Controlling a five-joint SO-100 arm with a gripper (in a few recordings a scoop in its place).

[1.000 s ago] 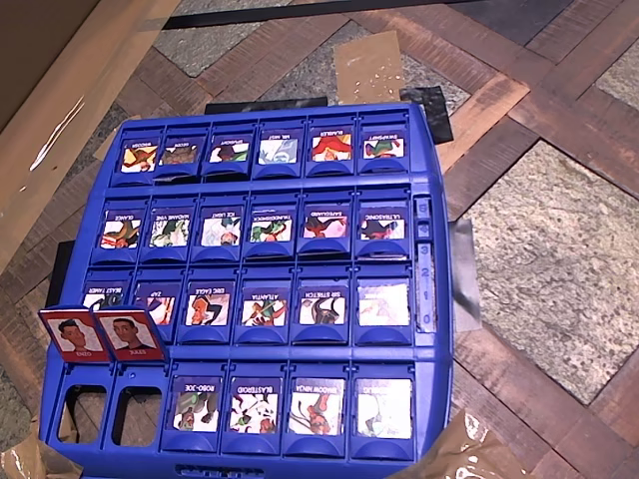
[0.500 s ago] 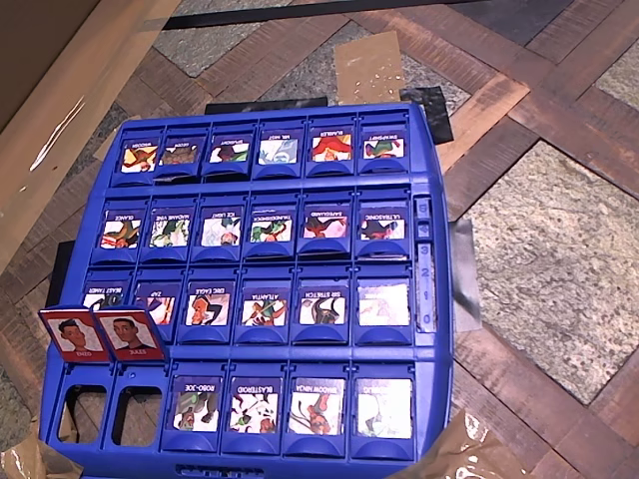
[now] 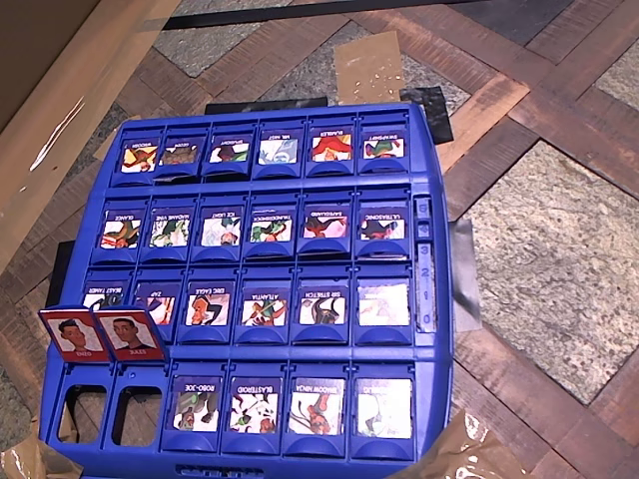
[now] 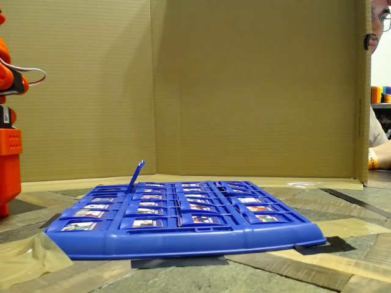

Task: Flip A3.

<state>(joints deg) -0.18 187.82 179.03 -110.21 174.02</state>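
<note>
Change since a second ago: nothing has shifted in the overhead view; board and tiles lie as they did.
Target tile: the BLASTEROID tile [image 3: 255, 406] lies flat, picture side up, in the front row of the blue game board [image 3: 429, 329], just right of the ROBO-JOE tile [image 3: 196, 404].
Standing tiles: two red portrait tiles [image 3: 100, 334] stand raised at the board's left, over two empty slots.
Gripper: I cannot tell how far it is open or whether it has hold of anything; the fixed view catches just an orange stretch of the arm [image 4: 8, 122] at the left edge, well away from the board.
Doing the step well: likely hook a fingertip under the tile's free edge and swing it up on its hinge, without catching its neighbours.
Views: the overhead view reads the labels; the fixed view shows how steeply a raised tile [image 4: 135, 175] tilts above the bench [image 4: 342, 274], and a person behind the cardboard wall [image 4: 244, 85].
</note>
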